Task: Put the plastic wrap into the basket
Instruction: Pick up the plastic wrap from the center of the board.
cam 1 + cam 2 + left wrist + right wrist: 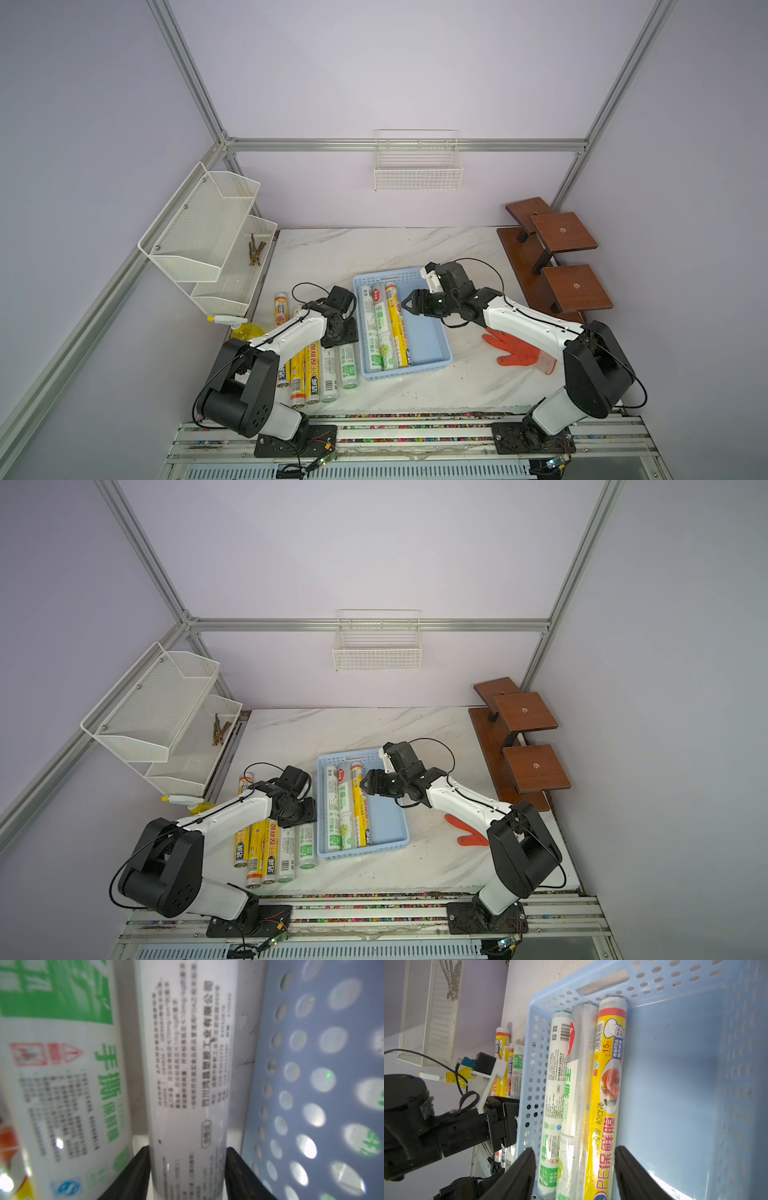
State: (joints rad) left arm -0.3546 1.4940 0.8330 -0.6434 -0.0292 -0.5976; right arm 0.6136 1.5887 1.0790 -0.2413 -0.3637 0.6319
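The light-blue basket (430,338) (386,818) (675,1084) lies mid-table and holds three plastic wrap rolls along its left side: a white-green one (368,328), a clear one (581,1084) and a yellow one (397,328) (607,1095). Several more rolls (311,374) (266,850) lie on the table left of the basket. My left gripper (340,330) (187,1149) reaches down among them. Its jaws are opening on both sides of the white roll (187,1064) (348,365) next to the basket wall (311,1064). My right gripper (407,304) (365,783) (574,1148) hovers open above the basket's rolls and holds nothing.
An orange glove (517,353) lies right of the basket, under my right arm. A yellow spray bottle (245,328) and a white mesh rack (208,232) stand at the left. A wire basket (417,166) hangs on the back wall. Brown wooden steps (557,257) stand at the right.
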